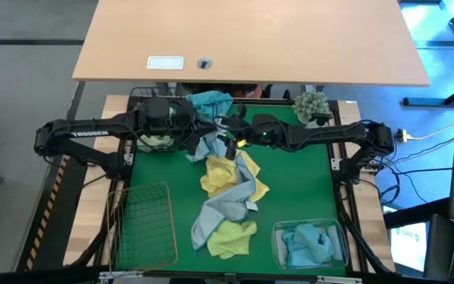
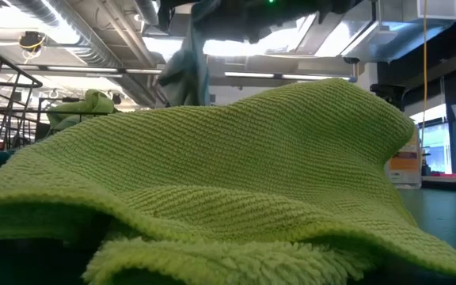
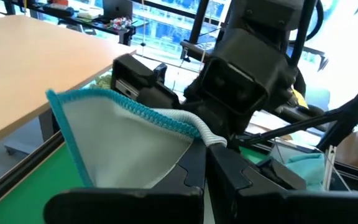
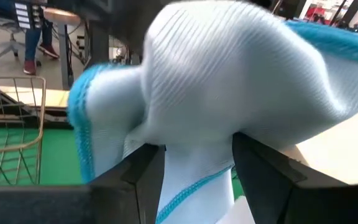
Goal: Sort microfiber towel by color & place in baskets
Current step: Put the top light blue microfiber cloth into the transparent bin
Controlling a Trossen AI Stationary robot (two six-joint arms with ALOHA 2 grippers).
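A light blue towel with a teal stitched hem hangs above the far middle of the green mat, between my two grippers. My left gripper comes from the table's left and is shut on it. My right gripper faces it from the right, open. Its fingers stand on either side of a bunched part of the towel. Yellow towels, a grey-blue towel and a yellow-green towel lie in a pile on the mat. My left gripper pinches the light blue towel at its teal hem between its two fingers. They come about level from the table's left. The towel is lifted and spreads out slack from the fingers, and a part of it hangs down toward the pile. My right gripper has the towel between its open fingers; whether they touch it I cannot tell.
A black wire basket with a greenish towel stands at the far left under my left arm. A tan wire basket is at the near left. A clear tub with teal towels is at the near right. A potted plant stands at the far right.
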